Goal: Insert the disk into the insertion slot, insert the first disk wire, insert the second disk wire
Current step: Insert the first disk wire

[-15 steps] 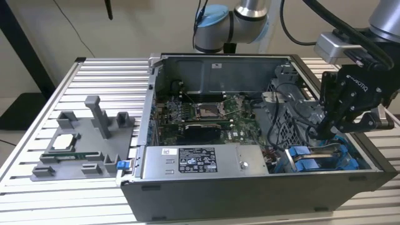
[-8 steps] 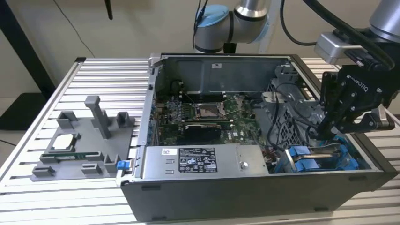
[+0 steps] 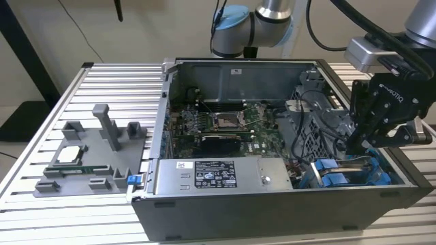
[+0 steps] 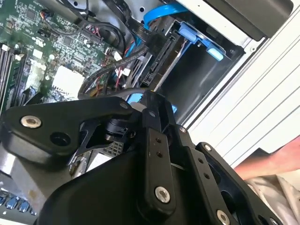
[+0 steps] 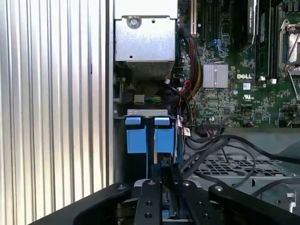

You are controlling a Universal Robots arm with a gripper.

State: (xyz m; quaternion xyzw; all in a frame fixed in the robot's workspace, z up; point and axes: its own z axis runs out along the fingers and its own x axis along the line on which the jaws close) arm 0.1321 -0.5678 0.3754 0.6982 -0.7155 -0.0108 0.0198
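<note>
The gripper (image 3: 356, 148) is seen at the open top of the computer case (image 3: 272, 214), just above the insertion slot (image 3: 381, 171). Its fingers (image 5: 152, 187) are pressed close together. What is pinched between them, if anything, cannot be told. The disk (image 5: 164, 138) seems to be set inside the slot, with its blue frame showing at the mouth.

Trouble could be caused by the black wires (image 5: 211, 145), which are bunched just beside the gripper. They could be caught and pulled if the arm is moved. A plug could also be bent if it is pushed in crooked.

The whole case on the ribbed table (image 3: 68, 102) is shown in the exterior view, with a grey parts holder (image 3: 81, 168) well apart, at the exterior view's left. The two blue tabs are seen side by side in the first wrist view, with the power-supply box (image 5: 145, 42) and the motherboard (image 5: 234, 70) beyond. A black plug (image 4: 157, 61) at the disk's edge and a blue cable (image 4: 157, 14) are shown in the second wrist view. What may be a person's arm (image 4: 267, 164) is seen there too, near the case. It could be bumped.
</note>
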